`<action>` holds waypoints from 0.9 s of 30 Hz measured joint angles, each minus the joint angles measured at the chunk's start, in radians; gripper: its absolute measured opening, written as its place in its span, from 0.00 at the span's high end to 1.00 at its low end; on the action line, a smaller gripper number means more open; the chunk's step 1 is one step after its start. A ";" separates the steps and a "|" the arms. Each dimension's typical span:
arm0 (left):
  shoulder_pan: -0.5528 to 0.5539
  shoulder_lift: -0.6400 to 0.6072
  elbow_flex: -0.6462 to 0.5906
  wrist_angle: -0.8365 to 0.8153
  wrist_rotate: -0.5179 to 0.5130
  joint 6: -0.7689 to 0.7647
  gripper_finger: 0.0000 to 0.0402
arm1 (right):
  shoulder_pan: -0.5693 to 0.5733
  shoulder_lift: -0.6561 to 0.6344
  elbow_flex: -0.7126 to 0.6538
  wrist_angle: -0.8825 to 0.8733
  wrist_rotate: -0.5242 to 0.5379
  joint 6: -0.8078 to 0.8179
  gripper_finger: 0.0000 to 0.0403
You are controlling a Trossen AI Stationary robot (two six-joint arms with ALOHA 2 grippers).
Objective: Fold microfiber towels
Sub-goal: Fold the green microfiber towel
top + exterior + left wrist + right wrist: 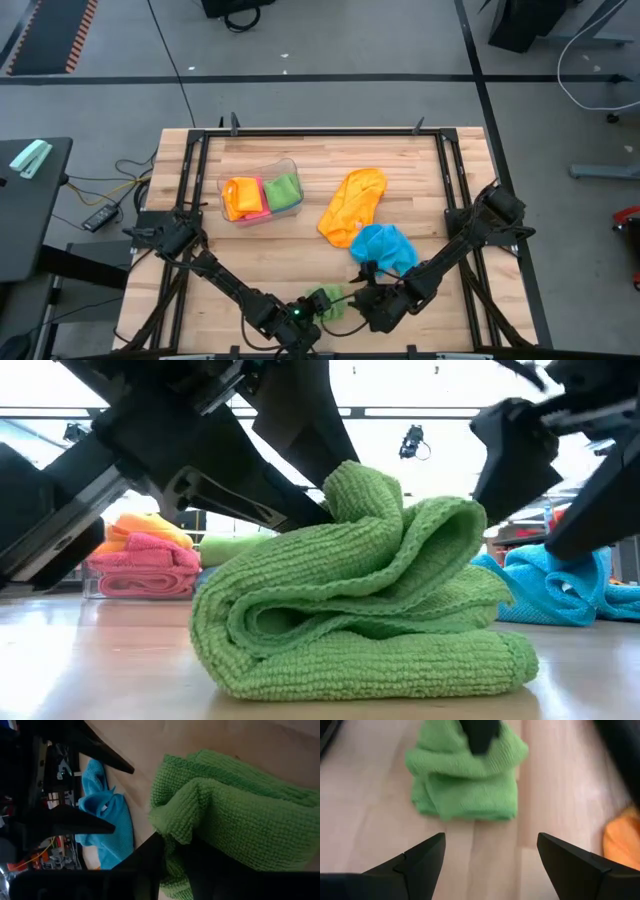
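Nearest the low camera, a green microfiber towel (365, 600) is seen bunched into a thick, loosely folded wad on the wooden table (420, 175), at the table's front edge between the two grippers (325, 303). Its upper layer is raised into a hump, and one dark finger of the left gripper (150, 855) is pressed into the cloth there; the towel is grasped by that gripper's narrowed fingers, as is shown in the left wrist view and, from the other side, in the right wrist view (470, 770). The right gripper (490, 857) is held just beside the towel with its fingers (417, 857) spread wide and nothing between them; bare table is seen in the gap. A sky blue towel (385, 248) is lain crumpled near the right arm, just behind the green one, and an orange towel (352, 205) is spread loosely beyond it, toward the middle of the table, the two touching at their edges. Further to the left, a clear plastic tub (262, 192) is set on the table; folded orange, pink and green towels are packed inside it, the orange (242, 195) over the pink (255, 214) and the green (282, 189) beside them. A black frame (320, 131) is run around the table's edge.
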 joint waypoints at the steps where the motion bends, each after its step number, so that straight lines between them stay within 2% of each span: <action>1: 0.000 0.000 0.000 0.000 0.000 0.005 0.79 | 0.000 -0.006 -0.013 0.003 0.000 0.011 0.19; 7: -0.010 -0.031 -0.001 -0.015 0.003 0.071 0.78 | 0.000 -0.022 -0.053 0.005 0.004 0.042 0.19; 14: -0.010 -0.099 0.000 -0.026 0.041 -0.001 0.80 | 0.008 -0.022 -0.053 0.006 0.016 0.039 0.19; 23: 0.023 -0.105 0.000 -0.035 0.204 -0.017 0.81 | 0.010 -0.022 -0.053 0.024 0.042 0.033 0.19; 27: 0.052 -0.105 0.000 -0.035 0.240 -0.006 0.81 | 0.010 -0.022 -0.053 0.055 0.041 0.017 0.19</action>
